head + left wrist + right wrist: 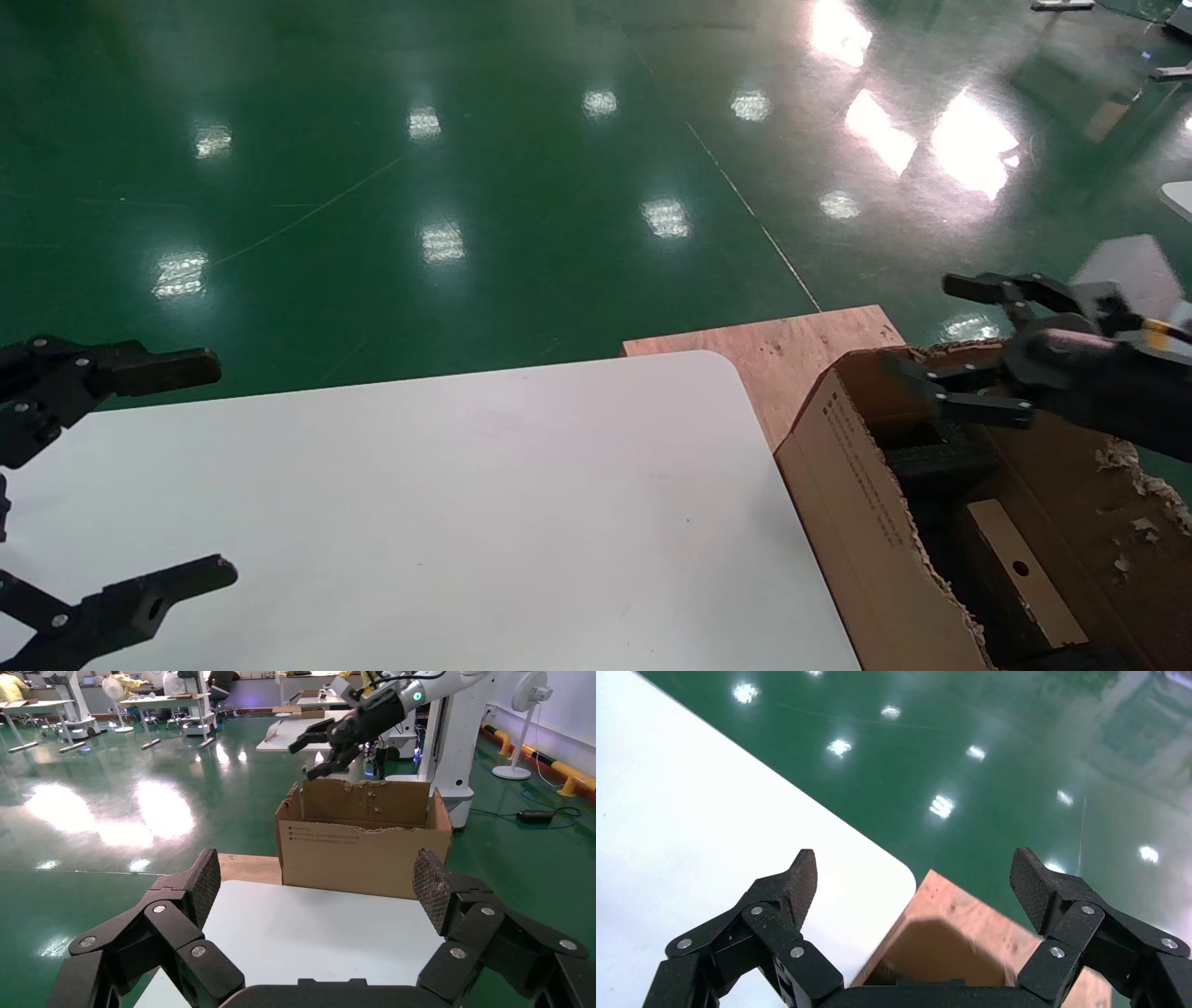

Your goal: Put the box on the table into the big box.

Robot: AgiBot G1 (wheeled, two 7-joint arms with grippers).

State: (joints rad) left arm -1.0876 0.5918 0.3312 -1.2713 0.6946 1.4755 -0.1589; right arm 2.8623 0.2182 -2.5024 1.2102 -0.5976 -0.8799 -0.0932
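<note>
The small brown box (pixel 1036 589), with a round dark hole in its top face, lies inside the big box (pixel 857 494) among black foam (pixel 941 461). The big box stands right of the white table (pixel 447 522); it also shows in the left wrist view (pixel 362 850). My right gripper (pixel 917 321) is open and empty, above the big box's far corner; it also shows in the left wrist view (pixel 320 752) and its own wrist view (pixel 912 874). My left gripper (pixel 219 466) is open and empty over the table's left edge, also seen in its own view (pixel 320 881).
A brown plywood board (pixel 792 349) lies under the big box beyond the table's far right corner, and shows in the right wrist view (pixel 975 910). Green floor (pixel 466 186) surrounds the table. Other tables and a white robot base (pixel 457 741) stand farther off.
</note>
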